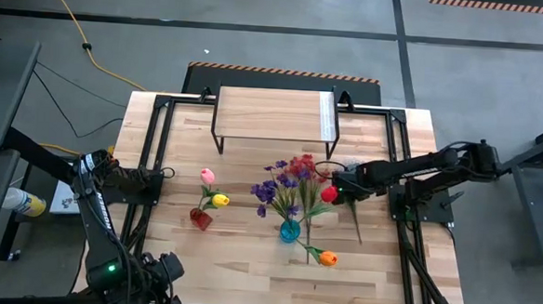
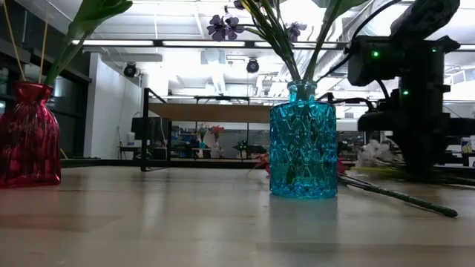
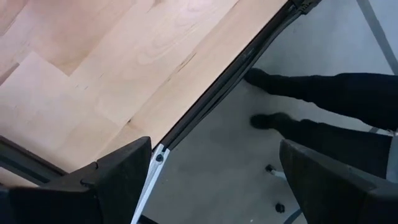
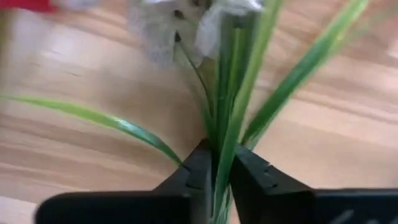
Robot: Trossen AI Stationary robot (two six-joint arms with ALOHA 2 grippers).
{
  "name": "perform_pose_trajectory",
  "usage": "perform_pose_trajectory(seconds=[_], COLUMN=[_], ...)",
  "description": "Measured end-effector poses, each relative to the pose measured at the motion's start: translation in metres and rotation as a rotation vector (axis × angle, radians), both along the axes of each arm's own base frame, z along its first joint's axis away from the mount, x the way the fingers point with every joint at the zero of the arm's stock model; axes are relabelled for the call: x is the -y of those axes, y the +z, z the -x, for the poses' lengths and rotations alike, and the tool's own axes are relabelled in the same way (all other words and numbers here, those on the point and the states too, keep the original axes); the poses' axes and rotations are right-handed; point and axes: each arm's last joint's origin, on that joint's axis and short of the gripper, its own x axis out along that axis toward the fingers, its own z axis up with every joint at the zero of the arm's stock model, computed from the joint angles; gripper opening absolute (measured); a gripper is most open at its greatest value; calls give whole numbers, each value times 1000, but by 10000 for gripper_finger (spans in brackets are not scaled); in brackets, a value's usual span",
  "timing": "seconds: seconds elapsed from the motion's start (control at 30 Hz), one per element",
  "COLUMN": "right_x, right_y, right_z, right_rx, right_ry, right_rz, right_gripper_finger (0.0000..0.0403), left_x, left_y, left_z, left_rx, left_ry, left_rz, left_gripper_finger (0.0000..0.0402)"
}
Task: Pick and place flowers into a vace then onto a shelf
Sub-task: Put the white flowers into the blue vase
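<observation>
Pick step in hand: the right gripper (image 4: 221, 171) is pinching the green stem (image 4: 231, 134) of a whitish artificial flower spray (image 4: 186, 25) lying on the light wooden slatted tabletop (image 1: 247, 272). In the right wrist view the two dark fingers are sitting nearly closed, with the stem running straight up between them and long green leaves fanning to either side. So the jaws are all but shut on the stem; the grasp looks made, lift not yet begun.

In the high view that gripper is sitting right of the blue patterned glass vase (image 1: 290, 231), near a red tulip head (image 1: 329, 194). The vase is already holding purple sprays (image 1: 274, 191); a red cluster (image 1: 301, 165) is lying on the table behind it.

Next move, as a judgement: raise the stem clear of the table, tip it upright, carry it over the vase mouth, lower it in without knocking the vase.

The small wooden-topped shelf with black legs (image 1: 272, 115) is standing at the table's far edge, bare.

The left gripper (image 3: 211, 180) is waiting at the table's near-left corner, jaws wide apart, holding nothing.
</observation>
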Motion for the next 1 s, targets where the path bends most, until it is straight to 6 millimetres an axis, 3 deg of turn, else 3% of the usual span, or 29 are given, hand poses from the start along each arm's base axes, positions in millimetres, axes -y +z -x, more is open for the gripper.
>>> perform_pose_trajectory(seconds=[0.1, 0.3, 0.43, 0.73, 1.0], right_x=[-1, -10, -16, -18, -15], right_y=[0, 3, 9, 36, 61], right_z=[5, 6, 10, 31, 52], right_rx=[-48, -31, -9, 59, 224], right_ry=[-20, -80, -97, -166, -209], right_rz=[-30, -105, -107, -81, -82], right_gripper_finger=[9, 24, 9, 7, 12], left_x=[1, 3, 6, 14, 14], left_y=[0, 0, 0, 0, 0], left_z=[0, 4, 10, 26, 27], left_rx=[-2, -7, -11, -12, -12], left_ry=[-33, -91, -119, -168, -170], left_rz=[6, -3, 1, 3, 0], left_gripper_finger=[385, 385, 385, 385, 385])
